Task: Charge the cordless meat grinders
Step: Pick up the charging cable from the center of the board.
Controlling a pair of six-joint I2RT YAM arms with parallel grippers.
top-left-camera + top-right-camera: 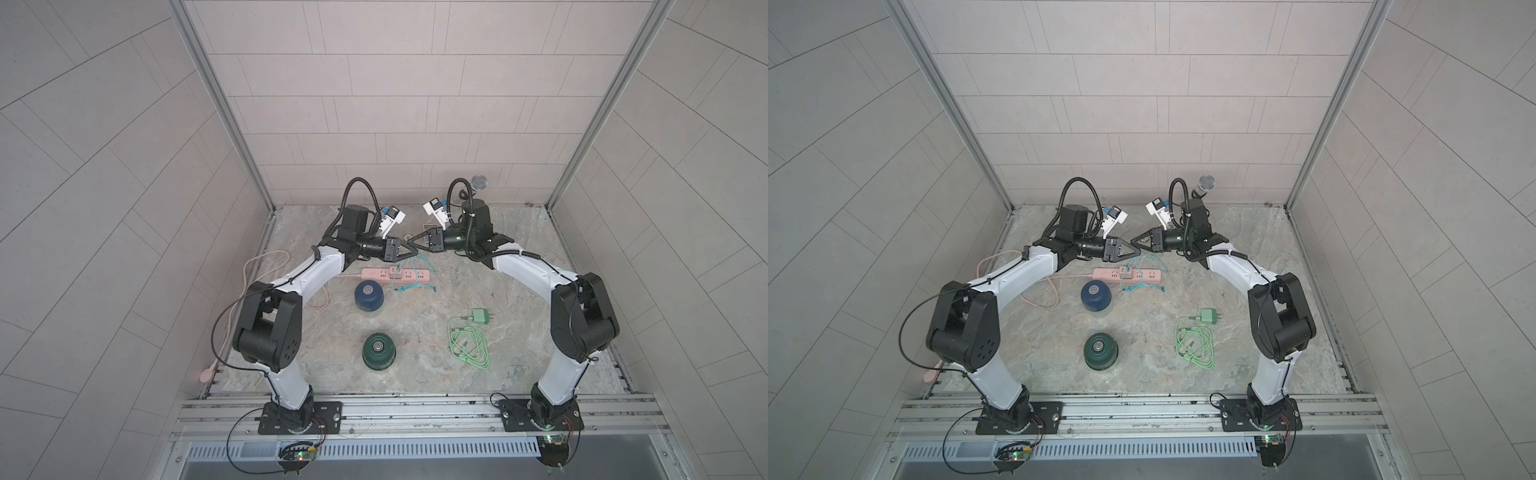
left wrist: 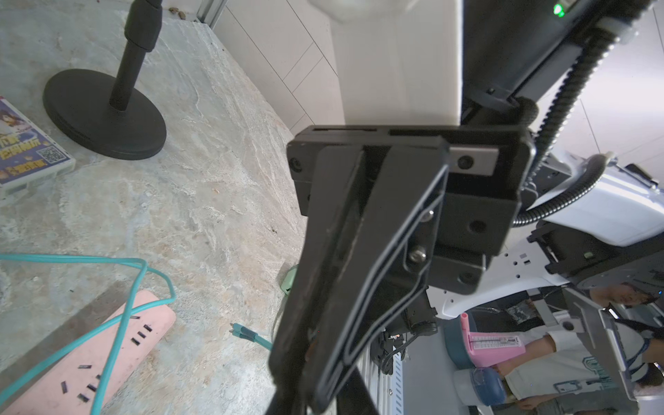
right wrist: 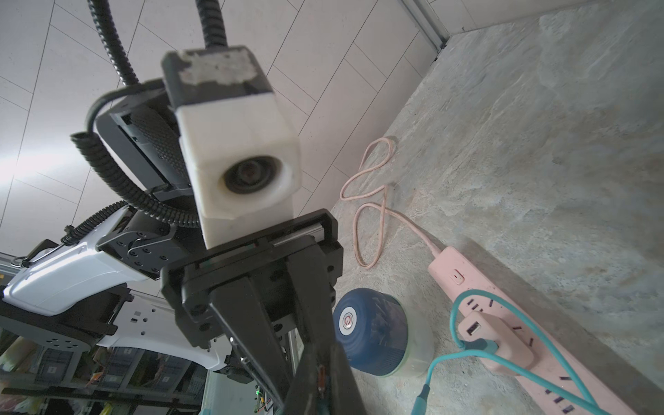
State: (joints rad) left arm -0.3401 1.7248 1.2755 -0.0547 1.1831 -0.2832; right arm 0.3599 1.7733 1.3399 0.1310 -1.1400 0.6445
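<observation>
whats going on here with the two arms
The left gripper and right gripper are shut, tip to tip, above the pink power strip. A teal cable, plugged into the strip through a pink adapter, lies below where they meet. Whether either one pinches it is unclear. The blue grinder and green grinder stand untouched, no cable visibly connected. A green charger lies aside.
</observation>
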